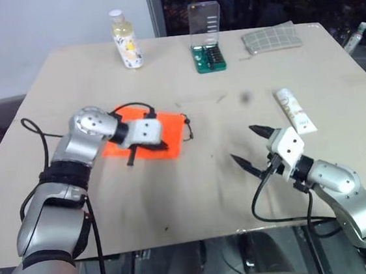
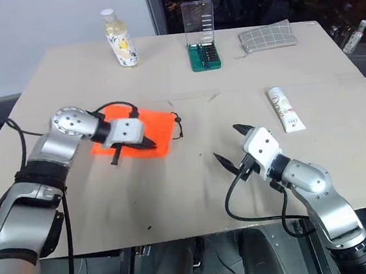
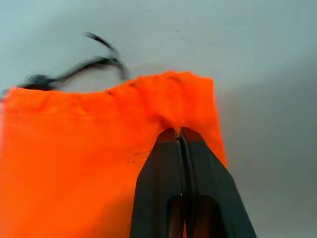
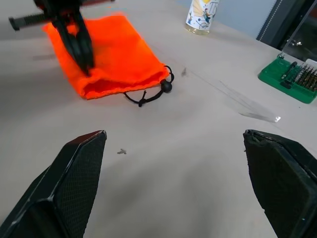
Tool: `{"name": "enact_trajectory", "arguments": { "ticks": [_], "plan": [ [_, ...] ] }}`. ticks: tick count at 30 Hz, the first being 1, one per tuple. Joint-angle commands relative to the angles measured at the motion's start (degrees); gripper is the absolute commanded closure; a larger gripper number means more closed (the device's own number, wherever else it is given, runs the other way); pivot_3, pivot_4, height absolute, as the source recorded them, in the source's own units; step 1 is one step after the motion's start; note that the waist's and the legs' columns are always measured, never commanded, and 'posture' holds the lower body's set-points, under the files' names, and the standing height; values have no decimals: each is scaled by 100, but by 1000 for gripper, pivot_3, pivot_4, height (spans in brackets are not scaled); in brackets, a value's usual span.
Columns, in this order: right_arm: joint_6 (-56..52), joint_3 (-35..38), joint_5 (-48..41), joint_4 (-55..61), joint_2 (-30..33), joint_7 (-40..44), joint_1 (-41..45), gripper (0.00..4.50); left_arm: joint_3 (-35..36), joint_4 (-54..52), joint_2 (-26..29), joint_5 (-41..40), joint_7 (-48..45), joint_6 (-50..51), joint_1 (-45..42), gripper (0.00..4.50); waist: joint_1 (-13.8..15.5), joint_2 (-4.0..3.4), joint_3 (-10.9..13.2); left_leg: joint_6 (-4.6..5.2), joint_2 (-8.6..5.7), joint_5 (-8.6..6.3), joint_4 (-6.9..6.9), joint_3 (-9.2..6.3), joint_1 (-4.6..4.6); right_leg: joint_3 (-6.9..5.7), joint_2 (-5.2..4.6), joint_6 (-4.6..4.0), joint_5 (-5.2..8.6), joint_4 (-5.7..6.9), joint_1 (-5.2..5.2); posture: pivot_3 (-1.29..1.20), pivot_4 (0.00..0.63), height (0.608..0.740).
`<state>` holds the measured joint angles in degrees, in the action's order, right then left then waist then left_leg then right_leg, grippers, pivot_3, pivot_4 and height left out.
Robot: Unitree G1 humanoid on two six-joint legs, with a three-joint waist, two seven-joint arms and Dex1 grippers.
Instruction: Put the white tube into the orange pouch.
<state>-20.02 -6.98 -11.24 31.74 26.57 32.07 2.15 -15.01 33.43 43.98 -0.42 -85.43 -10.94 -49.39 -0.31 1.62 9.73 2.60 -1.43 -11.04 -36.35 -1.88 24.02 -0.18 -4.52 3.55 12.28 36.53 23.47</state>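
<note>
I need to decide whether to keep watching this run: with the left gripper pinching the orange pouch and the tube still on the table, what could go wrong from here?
1. The left gripper is shut on the orange pouch near its rim; it may have pinched both layers, keeping the mouth closed.
2. The white tube lies apart beyond the open right gripper; a flat tube may slide when grasped.

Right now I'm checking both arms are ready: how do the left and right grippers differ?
The left gripper is shut, pinching the orange pouch near its mouth; the right gripper is wide open and holds nothing. The left rests on the pouch; the right hovers over bare table. Both have black fingers.
</note>
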Motion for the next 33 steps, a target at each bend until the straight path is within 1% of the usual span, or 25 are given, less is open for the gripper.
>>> {"name": "enact_trajectory", "arguments": {
  "ticks": [1, 4, 7, 11, 14, 17, 23, 27, 30, 31, 32, 33],
  "plan": [
    [61, 152, -71, 163, 17, -9, 67, 0, 537, -689, 261, -587, -103, 833, 84, 4456, -19, 0, 0, 0, 0, 0, 0, -1, 0, 0, 0, 0, 0, 0, 0, 0, 150, 740],
    [-60, 247, -39, 17, 45, -65, 118, 0, 780, -1133, 377, -785, 62, 1344, 332, 4456, -33, -1, 0, 0, 0, 0, 0, 0, -3, 0, -1, -1, -1, 0, -1, 0, 150, 740],
    [-379, 521, 11, -349, 35, -312, 317, 0, 978, -1614, 460, -906, 278, 1707, 663, 4456, -33, -1, 0, 0, 1, 0, 0, 0, -5, 0, -1, -1, 0, 1, -2, 0, 150, 740],
    [-674, 848, 288, -865, 6, -852, 726, 0, 1102, -2160, 487, -1022, 515, 2040, 1033, 4456, -16, -1, 0, 0, 2, 0, -1, 1, -6, 1, -2, -9, -1, 3, -2, 0, 150, 740],
    [-944, 997, 320, -1227, 104, -929, 1023, 0, 1137, -2367, 525, -1025, 644, 2113, 1211, 4456, -11, -1, 0, -1, 1, 0, 0, 1, -6, 1, -3, -9, -1, 3, -1, 0, 150, 740],
    [-1321, 1059, 472, -1860, 236, -1047, 1393, 0, 1182, -2484, 532, -1018, 757, 2159, 1318, 4456, -27, -4, 2, -1, 0, 0, 4, 3, -6, 2, -2, -8, -3, 1, 0, 0, 150, 740],
    [-1456, 1064, 679, -3049, 350, -1204, 2130, 0, 1163, -2597, 548, -931, 906, 2024, 1461, 4456, -40, -6, 3, 0, -1, 0, 4, 6, -6, 6, -3, -8, -3, 1, 1, 0, 150, 740],
    [-1656, 1039, 803, -3461, 421, -1279, 2455, 0, 1132, -2531, 568, -878, 962, 1909, 1430, 4456, -43, -10, 6, 0, -1, 0, 5, 7, -6, 6, -3, -8, -4, 1, 2, 0, 150, 740],
    [-1756, 990, 823, -3788, 455, -1209, 2550, 0, 985, -2435, 661, -729, 878, 1821, 1409, 3639, -35, -10, 6, 0, -3, 0, 9, 5, -4, 5, -3, -8, -4, -1, 2, 0, 150, 740],
    [-1782, 986, 825, -3856, 454, -1195, 2578, 0, 938, -2405, 660, -672, 877, 1763, 1396, 3217, -36, -11, 6, 0, -4, 0, 10, 5, -4, 5, -3, -8, -4, -3, 2, 0, 150, 740],
    [-1816, 984, 814, -3972, 449, -1167, 2638, 0, 827, -2361, 641, -566, 856, 1680, 1355, 2703, -38, -13, 7, 0, -5, 0, 11, 6, -3, 6, -4, -8, -5, -3, 2, 0, 150, 740],
    [-1834, 982, 807, -4048, 442, -1149, 2681, 0, 754, -2329, 627, -495, 843, 1619, 1327, 2547, -41, -14, 8, 0, -6, 0, 11, 7, -3, 7, -5, -8, -5, -3, 2, 0, 150, 740]
  ]
}}
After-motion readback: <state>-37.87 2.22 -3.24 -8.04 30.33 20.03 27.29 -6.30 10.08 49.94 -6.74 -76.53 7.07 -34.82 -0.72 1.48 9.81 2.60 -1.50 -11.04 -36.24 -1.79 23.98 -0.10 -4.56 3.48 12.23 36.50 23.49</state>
